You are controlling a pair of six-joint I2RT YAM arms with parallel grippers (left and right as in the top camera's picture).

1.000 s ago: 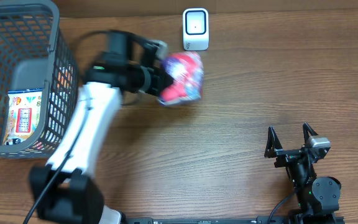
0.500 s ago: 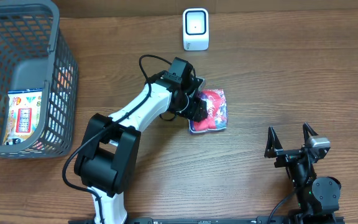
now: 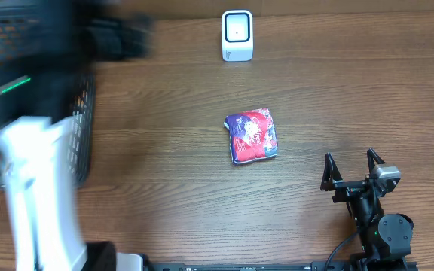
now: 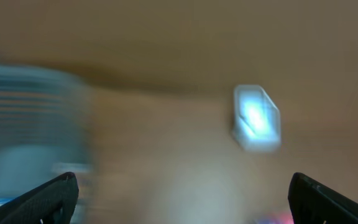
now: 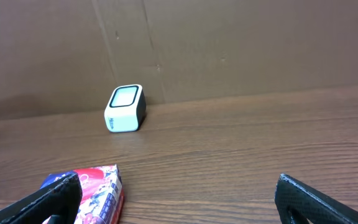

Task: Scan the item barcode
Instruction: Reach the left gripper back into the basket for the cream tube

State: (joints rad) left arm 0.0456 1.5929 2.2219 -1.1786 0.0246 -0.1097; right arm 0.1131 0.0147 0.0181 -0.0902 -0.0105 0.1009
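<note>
Overhead, the packet (image 3: pixel 252 136) now lies flat and alone on the table (image 3: pixel 337 90), near the middle and well in front of the scanner (image 3: pixel 237 35) at the back edge. A second ago it was held up close to the scanner, and half a second ago the left arm (image 3: pixel 32 196) was bent over it, setting it down. That arm is now a blur sweeping off along the left edge, across the basket (image 3: pixel 85 128).

In the wrist view the left fingers (image 4: pixel 55 194) stand wide apart with nothing between them, so the packet has been let go. I judge the scan pass for this item to be over, with the arm heading back toward the basket. Whether the barcode registered cannot be told.

The right fingers (image 5: pixel 316 196) are also spread fully and empty, parked near the front right corner, close to the packet but clear of it. Nothing stands between the packet and the scanner. The basket's contents are too smeared by motion to make out.
</note>
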